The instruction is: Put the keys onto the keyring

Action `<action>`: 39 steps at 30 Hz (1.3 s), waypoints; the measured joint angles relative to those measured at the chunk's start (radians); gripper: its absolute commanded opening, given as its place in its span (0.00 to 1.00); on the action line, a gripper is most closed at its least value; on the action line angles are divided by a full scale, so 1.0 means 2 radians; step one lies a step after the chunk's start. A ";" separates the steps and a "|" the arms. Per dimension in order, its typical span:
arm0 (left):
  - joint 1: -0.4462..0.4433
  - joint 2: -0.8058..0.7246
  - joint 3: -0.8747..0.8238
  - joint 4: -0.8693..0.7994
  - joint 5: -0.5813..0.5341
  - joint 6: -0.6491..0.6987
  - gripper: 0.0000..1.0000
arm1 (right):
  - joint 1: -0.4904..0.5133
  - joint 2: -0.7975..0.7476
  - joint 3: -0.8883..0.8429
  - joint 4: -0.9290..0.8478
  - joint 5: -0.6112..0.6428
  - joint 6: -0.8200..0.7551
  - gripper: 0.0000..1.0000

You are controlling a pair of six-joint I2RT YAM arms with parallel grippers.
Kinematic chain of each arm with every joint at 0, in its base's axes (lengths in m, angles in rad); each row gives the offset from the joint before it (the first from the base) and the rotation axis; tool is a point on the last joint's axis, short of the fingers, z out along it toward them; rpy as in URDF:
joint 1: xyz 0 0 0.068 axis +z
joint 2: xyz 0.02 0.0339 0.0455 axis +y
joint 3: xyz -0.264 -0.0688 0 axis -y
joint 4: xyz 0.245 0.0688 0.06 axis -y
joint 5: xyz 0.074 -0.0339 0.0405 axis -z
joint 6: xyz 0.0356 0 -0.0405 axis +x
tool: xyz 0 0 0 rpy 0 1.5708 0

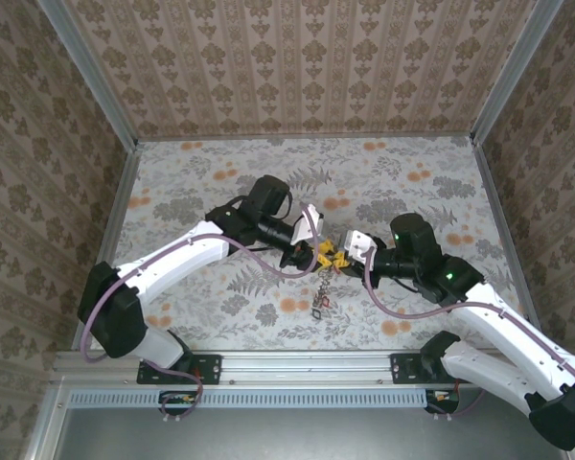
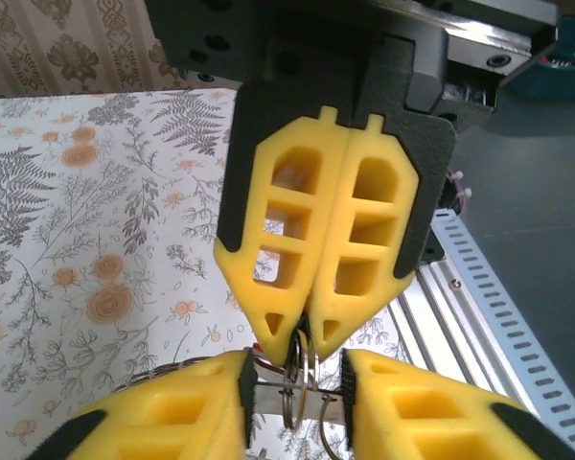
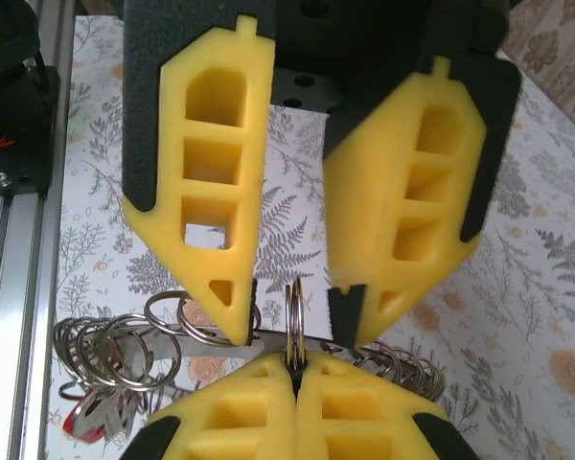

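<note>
Both grippers meet above the middle of the table. My left gripper [image 1: 324,254] [image 2: 297,383] [image 3: 292,321] is closing on a flat metal strip [image 2: 272,401] [image 3: 264,342] that carries several split rings [image 3: 125,335]. My right gripper [image 1: 338,257] [image 3: 294,369] [image 2: 305,331] is shut on one upright split ring [image 3: 293,307] [image 2: 307,374], standing between the left fingertips. A chain [image 1: 322,287] hangs from the strip toward the table. A red-headed key [image 3: 88,417] dangles among the rings on one side. The tan-brown keyring is out of view.
The floral table [image 1: 383,182] is walled on three sides by patterned panels [image 1: 297,67]. An aluminium rail [image 1: 297,364] [image 2: 479,287] [image 3: 10,249] runs along the near edge by the arm bases.
</note>
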 measured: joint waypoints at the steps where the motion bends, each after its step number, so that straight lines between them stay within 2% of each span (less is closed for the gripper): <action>1: -0.002 0.000 0.002 -0.003 -0.003 0.001 0.19 | -0.002 0.000 0.000 -0.001 -0.001 0.000 0.00; 3: -0.004 0.000 0.007 -0.008 -0.010 0.006 0.16 | -0.004 0.000 0.000 -0.001 -0.005 0.000 0.00; 8: -0.005 -0.001 0.009 -0.012 -0.020 0.009 0.19 | -0.005 0.004 0.000 0.000 -0.011 0.002 0.00; 11: -0.005 -0.001 0.009 -0.013 -0.022 0.009 0.08 | -0.005 0.007 0.000 0.000 -0.011 0.002 0.00; 13: -0.005 -0.001 0.009 -0.014 -0.023 0.012 0.05 | -0.005 0.008 0.000 0.000 -0.011 0.002 0.00; 14: -0.005 -0.001 0.009 -0.014 -0.023 0.012 0.00 | -0.005 0.008 0.000 0.000 -0.011 0.002 0.00; 16: -0.005 -0.001 0.009 -0.013 -0.023 0.013 0.00 | -0.006 0.008 0.000 0.000 -0.011 0.002 0.00; 17: -0.005 -0.001 0.009 -0.013 -0.023 0.013 0.00 | -0.006 0.008 0.000 0.000 -0.011 0.002 0.05; 18: -0.005 -0.001 0.009 -0.012 -0.021 0.013 0.00 | -0.006 0.008 0.000 0.000 -0.012 0.003 0.13; 21: -0.003 -0.006 0.003 -0.001 -0.008 0.010 0.00 | -0.006 0.005 -0.001 0.009 -0.014 0.003 0.20; 30: 0.018 -0.028 -0.025 0.070 0.057 -0.020 0.00 | -0.010 -0.049 -0.012 0.024 -0.012 0.003 0.20; 39: 0.019 -0.029 -0.050 0.144 0.087 -0.063 0.00 | -0.010 -0.060 -0.011 0.024 -0.013 0.003 0.12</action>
